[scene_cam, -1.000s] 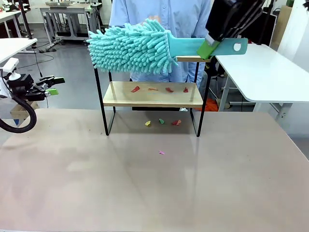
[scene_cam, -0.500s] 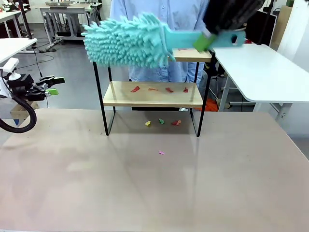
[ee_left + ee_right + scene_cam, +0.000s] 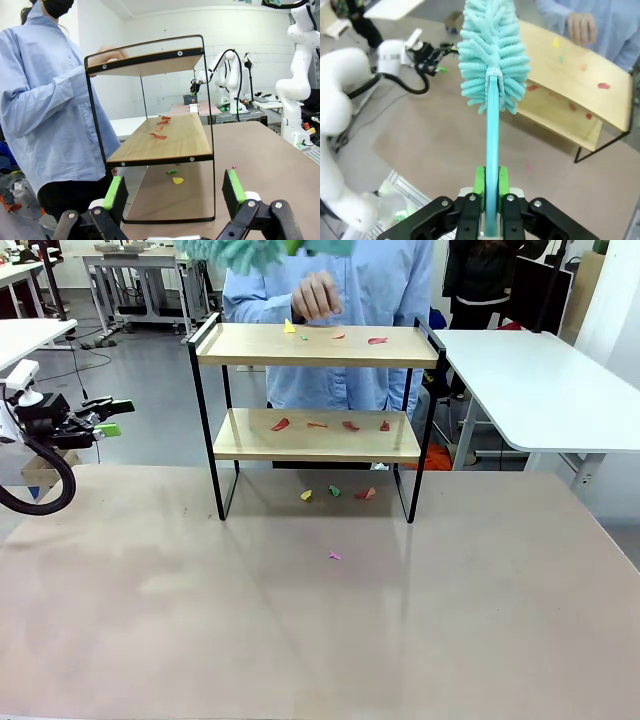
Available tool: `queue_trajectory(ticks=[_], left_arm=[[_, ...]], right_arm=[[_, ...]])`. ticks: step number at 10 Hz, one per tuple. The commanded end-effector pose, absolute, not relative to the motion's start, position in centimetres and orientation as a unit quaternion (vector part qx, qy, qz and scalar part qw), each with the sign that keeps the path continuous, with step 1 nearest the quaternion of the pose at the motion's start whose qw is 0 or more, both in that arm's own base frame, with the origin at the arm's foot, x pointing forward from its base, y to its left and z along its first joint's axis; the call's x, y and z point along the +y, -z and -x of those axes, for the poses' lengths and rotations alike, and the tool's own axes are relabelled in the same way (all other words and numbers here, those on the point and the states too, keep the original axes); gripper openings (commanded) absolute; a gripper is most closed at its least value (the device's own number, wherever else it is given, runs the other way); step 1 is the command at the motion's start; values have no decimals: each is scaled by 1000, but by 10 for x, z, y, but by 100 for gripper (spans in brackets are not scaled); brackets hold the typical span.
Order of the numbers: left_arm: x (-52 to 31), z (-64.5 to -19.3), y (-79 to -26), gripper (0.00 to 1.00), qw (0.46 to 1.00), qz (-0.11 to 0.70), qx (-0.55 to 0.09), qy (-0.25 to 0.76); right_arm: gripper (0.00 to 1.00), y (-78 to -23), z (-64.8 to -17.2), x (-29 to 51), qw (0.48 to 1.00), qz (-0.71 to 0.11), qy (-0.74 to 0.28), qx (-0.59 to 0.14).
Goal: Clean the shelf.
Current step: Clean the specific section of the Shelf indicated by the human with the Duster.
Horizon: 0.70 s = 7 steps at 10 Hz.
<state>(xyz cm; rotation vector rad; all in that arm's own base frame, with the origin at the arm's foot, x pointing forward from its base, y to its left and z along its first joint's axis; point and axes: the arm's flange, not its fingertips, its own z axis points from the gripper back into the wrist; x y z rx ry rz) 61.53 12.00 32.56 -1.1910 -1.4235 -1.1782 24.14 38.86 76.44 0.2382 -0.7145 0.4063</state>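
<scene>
Several coloured scraps (image 3: 377, 340) lie on the top board of the shelf (image 3: 250, 348), with more on its lower board and on the surface (image 3: 150, 620) beneath it. The shelf stands upright at the far middle of the surface. Its long axis runs left to right across the front view, one long side facing the robot and the other facing the person. The right end effector (image 3: 490, 192) is pressed together on the flat handle of a teal microfibre duster (image 3: 492, 55), which points straight out along the fingers, its fluffy head held high above the shelf's left half. The left end effector (image 3: 115, 416) hangs spread and empty, well apart at the left. The risks, as I judge them: the person's hand (image 3: 316, 295) sits at the back edge of the top board, where a descending head could strike it; a hard sideways sweep could shove or tip the light rack, since no end effector steadies it; and brushed-off scraps may simply land on the lower board or the surface — moving the mess, not removing it.
</scene>
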Motion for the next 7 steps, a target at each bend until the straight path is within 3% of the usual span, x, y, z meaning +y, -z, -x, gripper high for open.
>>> queue_trajectory(ticks=[1, 7], left_arm=[[119, -614, -328, 100, 452, 477, -576, 487], [119, -614, -328, 100, 452, 477, -576, 487]], right_arm=[[13, -771, -264, 440, 924, -91, -126, -350], [13, -730, -305, 506, 932, -81, 9, -354]])
